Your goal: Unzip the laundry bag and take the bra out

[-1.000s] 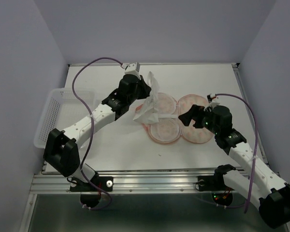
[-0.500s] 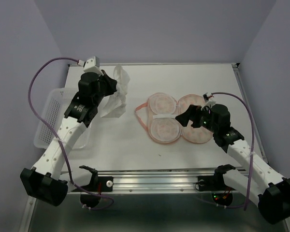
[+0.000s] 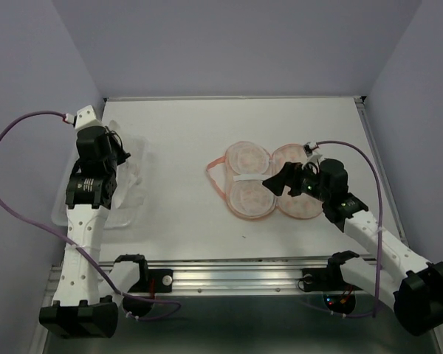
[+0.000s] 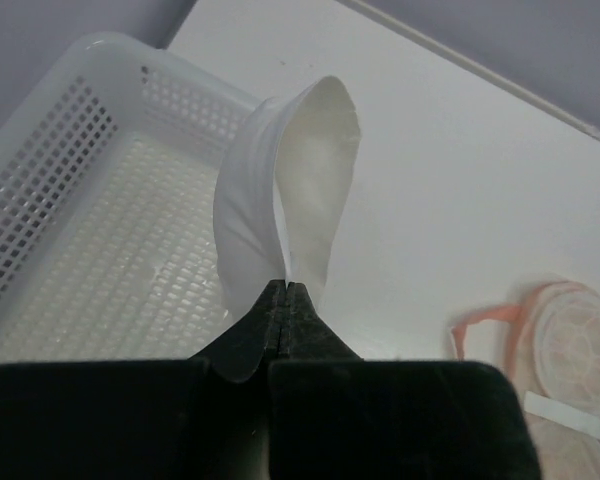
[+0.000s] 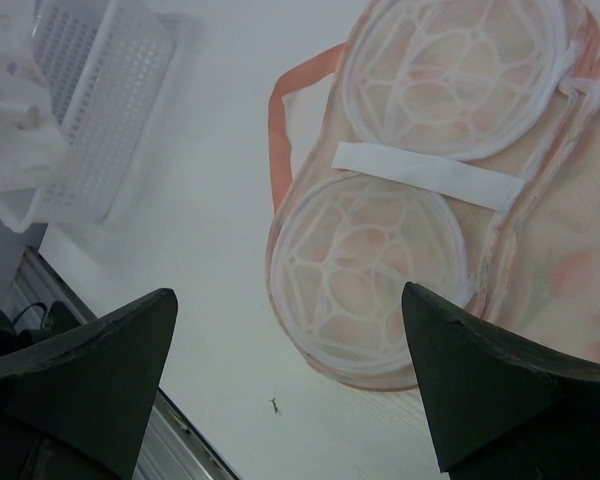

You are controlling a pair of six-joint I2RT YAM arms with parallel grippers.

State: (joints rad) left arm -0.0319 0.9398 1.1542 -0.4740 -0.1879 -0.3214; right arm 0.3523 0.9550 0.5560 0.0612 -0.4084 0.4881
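Observation:
The laundry bag point(image 3: 269, 184) lies unzipped and spread flat mid-table, its pink halves showing white mesh domes point(image 5: 370, 260); one edge shows in the left wrist view point(image 4: 570, 345). The white bra point(image 4: 285, 190) hangs folded from my left gripper point(image 4: 285, 292), which is shut on its fabric above the basket. From above, the bra point(image 3: 133, 173) is a pale blur over the basket beside the left gripper point(image 3: 112, 153). My right gripper point(image 5: 288, 295) hovers open over the bag's near lobe point(image 3: 277, 181), with nothing between its fingers.
A clear white mesh basket point(image 3: 72, 181) sits at the table's left edge point(image 4: 50, 130), also visible in the right wrist view point(image 5: 100, 90). A purple cable loops from each arm. The metal rail runs along the near table edge point(image 3: 229, 274).
My left arm swung left from the bag, carrying the bra across the table to above the basket. The right gripper drifted slightly left over the bag, still open.

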